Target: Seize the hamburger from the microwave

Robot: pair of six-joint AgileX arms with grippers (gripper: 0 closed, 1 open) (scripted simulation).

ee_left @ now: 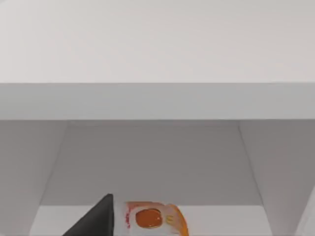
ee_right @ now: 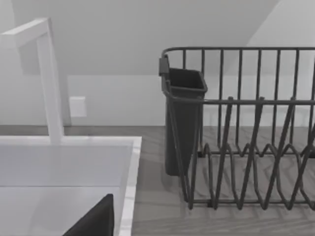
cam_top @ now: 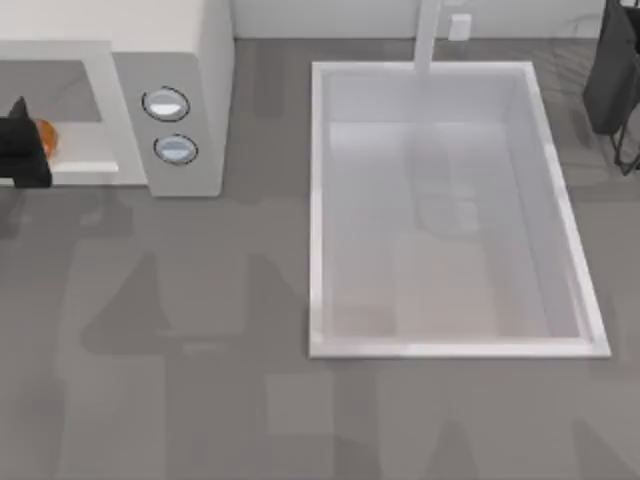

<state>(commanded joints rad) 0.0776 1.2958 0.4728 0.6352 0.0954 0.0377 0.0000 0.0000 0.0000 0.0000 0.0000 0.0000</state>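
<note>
The grey table (cam_top: pixel 200 380) spreads across the top view, and sunk into its right half is the white sink basin (cam_top: pixel 322 200), the largest thing on it, with a white faucet (cam_top: pixel 428 35) rising at its far rim. At the table's far left stands the microwave (cam_top: pixel 205 90), a white box whose grey cavity lies open toward the near side, with two round silvery-blue knobs (cam_top: pixel 166 104) one above the other on its side panel. At the far right edge sits a dark wire dish rack (ee_right: pixel 246 147) with a dark cutlery cup (ee_right: pixel 183 123) hooked on its end – in the right wrist view it stands just beside the sink's corner.

The left gripper (cam_top: pixel 22 145) is at the top view's left edge, reaching into the mouth of the microwave; whether it is wide or narrow I cannot tell. One dark finger (ee_left: pixel 96 221) juts into the left wrist view.

The hamburger (ee_left: pixel 155 220) – small, orange-brown, with red flecks – rests on the floor of the microwave cavity near its front edge, just beside that finger. From above, its orange edge peeks out right at the gripper.
</note>
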